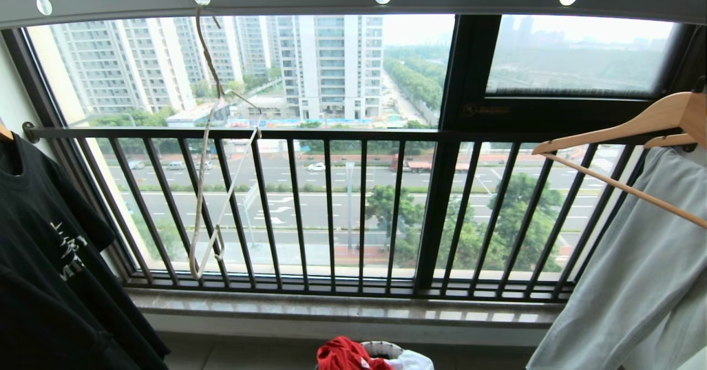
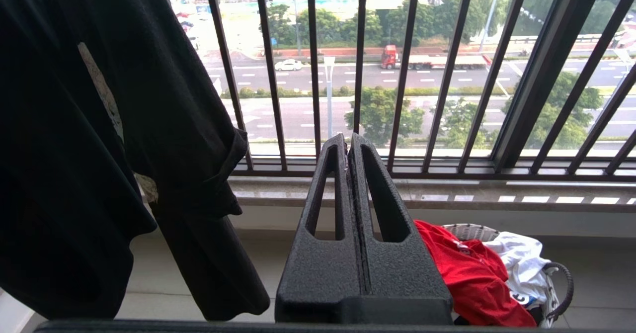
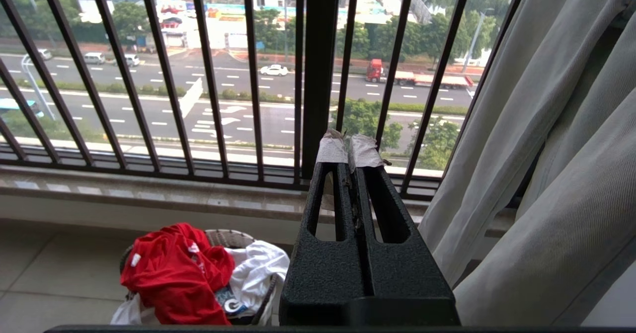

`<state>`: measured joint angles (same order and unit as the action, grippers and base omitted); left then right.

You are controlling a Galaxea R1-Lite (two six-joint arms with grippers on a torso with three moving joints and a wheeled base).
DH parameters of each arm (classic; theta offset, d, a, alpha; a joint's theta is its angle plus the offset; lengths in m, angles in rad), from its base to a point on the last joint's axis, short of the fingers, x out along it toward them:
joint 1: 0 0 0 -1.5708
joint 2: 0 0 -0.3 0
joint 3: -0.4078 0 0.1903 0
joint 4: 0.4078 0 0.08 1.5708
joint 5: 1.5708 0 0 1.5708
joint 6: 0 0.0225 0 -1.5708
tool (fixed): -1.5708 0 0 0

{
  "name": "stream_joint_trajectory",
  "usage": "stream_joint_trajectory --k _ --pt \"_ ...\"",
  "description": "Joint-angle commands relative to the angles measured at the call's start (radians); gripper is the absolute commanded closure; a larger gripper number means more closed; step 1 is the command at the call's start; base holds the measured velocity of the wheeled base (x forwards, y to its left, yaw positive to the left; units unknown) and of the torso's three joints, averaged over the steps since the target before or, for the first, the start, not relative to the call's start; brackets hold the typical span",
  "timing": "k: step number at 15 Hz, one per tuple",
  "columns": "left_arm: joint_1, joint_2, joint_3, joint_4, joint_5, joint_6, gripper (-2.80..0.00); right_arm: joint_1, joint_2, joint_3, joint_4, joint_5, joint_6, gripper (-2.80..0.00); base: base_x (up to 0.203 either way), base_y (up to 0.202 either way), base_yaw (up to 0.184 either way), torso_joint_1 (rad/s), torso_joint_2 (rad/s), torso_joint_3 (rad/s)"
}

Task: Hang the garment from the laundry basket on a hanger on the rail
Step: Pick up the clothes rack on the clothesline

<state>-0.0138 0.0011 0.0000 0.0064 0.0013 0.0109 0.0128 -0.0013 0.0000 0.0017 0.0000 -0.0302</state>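
The laundry basket (image 1: 382, 349) is cut off by the head view's lower edge, and most of its rim is covered by the red garment (image 1: 343, 354) and a white T-shirt (image 1: 413, 360). In the left wrist view part of the garment is hidden behind the left gripper (image 2: 349, 141). The black T-shirt (image 1: 49, 259) is cropped at the left edge, its print only partly legible. The grey garment (image 1: 635, 281) is cropped at the right.

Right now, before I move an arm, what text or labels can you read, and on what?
Nothing reads in full.
Black T-shirt: pale print, folded, unreadable.
Garment in the laundry basket: white print crumpled, unreadable.
Gold mark on the window frame: too small.
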Motion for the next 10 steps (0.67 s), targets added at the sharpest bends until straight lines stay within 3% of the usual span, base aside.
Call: stream_joint_trajectory --k 1,10 --pt "0.000 0.000 0.000 0.000 0.000 0.000 0.00 0.000 0.001 0.000 0.000 0.000 0.000 0.00 0.000 0.000 0.000 0.000 0.00 0.000" --pt "0.000 0.000 0.000 0.000 0.000 0.001 0.00 0.001 0.001 0.000 0.000 0.000 0.000 0.00 0.000 0.000 0.000 0.000 0.00 0.000"
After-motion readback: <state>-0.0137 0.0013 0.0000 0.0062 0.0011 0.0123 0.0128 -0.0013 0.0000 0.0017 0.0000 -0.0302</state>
